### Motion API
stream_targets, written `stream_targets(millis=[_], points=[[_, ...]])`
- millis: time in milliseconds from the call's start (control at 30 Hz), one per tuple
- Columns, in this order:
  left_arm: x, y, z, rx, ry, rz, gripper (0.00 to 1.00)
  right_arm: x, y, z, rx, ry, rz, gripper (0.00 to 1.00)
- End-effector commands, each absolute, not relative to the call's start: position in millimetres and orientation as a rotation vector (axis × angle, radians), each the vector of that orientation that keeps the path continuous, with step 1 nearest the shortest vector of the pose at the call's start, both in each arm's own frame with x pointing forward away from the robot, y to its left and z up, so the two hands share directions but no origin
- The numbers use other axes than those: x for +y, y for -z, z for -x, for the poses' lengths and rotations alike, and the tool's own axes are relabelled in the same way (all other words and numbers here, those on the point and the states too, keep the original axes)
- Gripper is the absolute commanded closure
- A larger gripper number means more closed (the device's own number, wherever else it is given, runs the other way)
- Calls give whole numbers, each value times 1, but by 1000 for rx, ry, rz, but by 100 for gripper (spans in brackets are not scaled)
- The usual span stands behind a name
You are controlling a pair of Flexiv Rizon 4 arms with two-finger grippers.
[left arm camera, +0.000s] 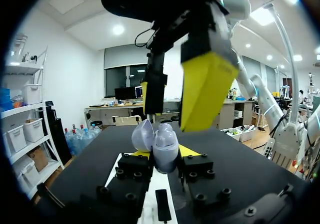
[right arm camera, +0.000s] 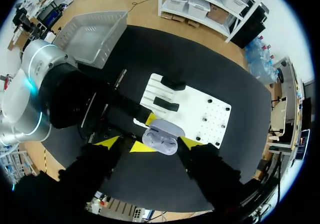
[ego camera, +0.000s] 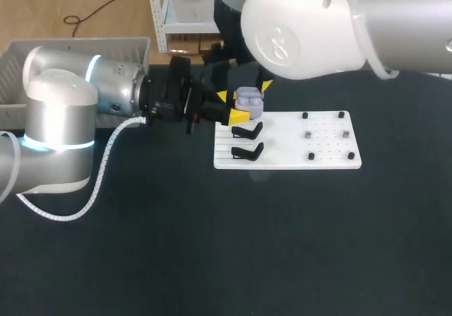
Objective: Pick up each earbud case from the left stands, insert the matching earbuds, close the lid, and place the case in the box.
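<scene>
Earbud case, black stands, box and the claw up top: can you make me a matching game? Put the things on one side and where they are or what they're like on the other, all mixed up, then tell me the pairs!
Things:
1. earbud case
2. black stands
3. white box
4. right claw

Places or states:
A. empty, on the white board
B. lid open, held in the left claw
C. open, just above the case
D. off at the far left, away from the white board

Pairs: 1-B, 2-A, 3-D, 4-C.
</scene>
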State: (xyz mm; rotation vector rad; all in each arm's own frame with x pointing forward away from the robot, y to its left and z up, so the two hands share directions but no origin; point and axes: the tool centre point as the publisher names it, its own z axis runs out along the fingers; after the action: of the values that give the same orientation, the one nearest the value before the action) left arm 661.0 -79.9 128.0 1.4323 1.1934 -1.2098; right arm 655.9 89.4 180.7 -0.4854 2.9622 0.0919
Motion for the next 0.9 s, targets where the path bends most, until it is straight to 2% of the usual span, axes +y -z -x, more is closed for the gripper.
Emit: stream_targets(millis=[33, 433, 900], points=[[-79, -128, -660, 1195, 1208, -1433, 100, 75, -192, -653, 2929, -109, 407, 0], [-79, -128, -660, 1195, 1208, -1433, 100, 31, -184, -708, 2825, -154, -275, 0], [-79, -128, -660, 1195, 1208, -1433, 100, 27, -145, -711, 2935, -90, -259, 0]])
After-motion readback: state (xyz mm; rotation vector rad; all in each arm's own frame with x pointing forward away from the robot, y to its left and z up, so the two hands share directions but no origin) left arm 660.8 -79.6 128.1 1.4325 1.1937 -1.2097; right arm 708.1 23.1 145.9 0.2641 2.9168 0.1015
